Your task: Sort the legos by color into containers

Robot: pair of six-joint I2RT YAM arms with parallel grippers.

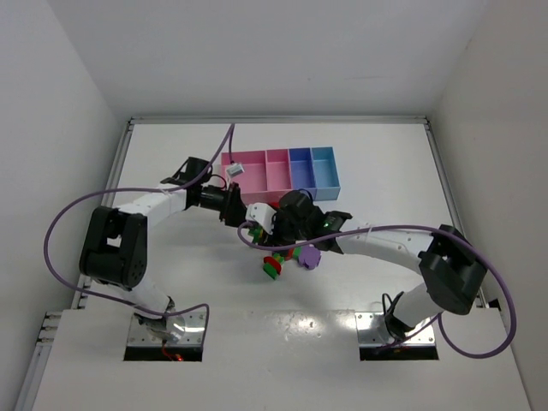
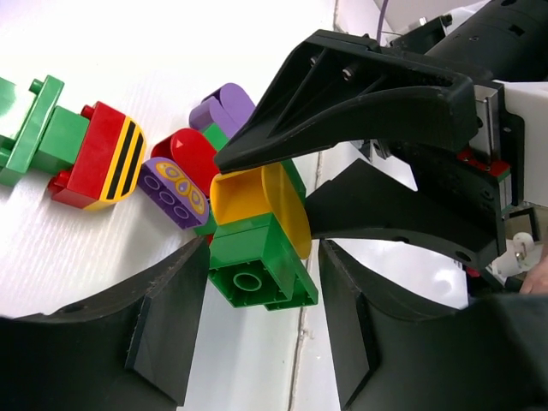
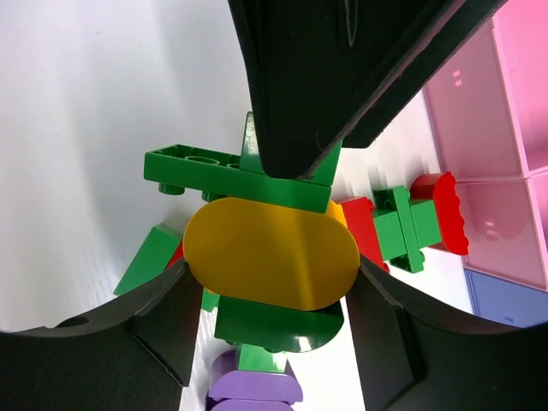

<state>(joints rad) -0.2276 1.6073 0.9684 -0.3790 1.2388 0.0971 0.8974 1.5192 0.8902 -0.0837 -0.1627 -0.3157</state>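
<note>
My right gripper (image 3: 272,278) is shut on a multicolour lego clump, its fingers pressing both ends of a yellow oval piece (image 3: 270,253) stacked with green bricks. My left gripper (image 2: 261,317) is open, its fingers on either side of the clump's green brick (image 2: 257,270) with gaps on both sides. In the top view the two grippers, left (image 1: 242,214) and right (image 1: 272,229), meet at mid-table, in front of the four joined bins (image 1: 244,175). Loose legos (image 1: 274,264) lie beside them.
A green, red and yellow-striped clump (image 2: 86,154) and a purple butterfly brick (image 2: 171,193) lie on the white table. A red and green clump (image 3: 419,223) lies near the pink bins (image 3: 497,128); the purple-blue bin (image 3: 505,295) is beside them. Cables loop over both arms.
</note>
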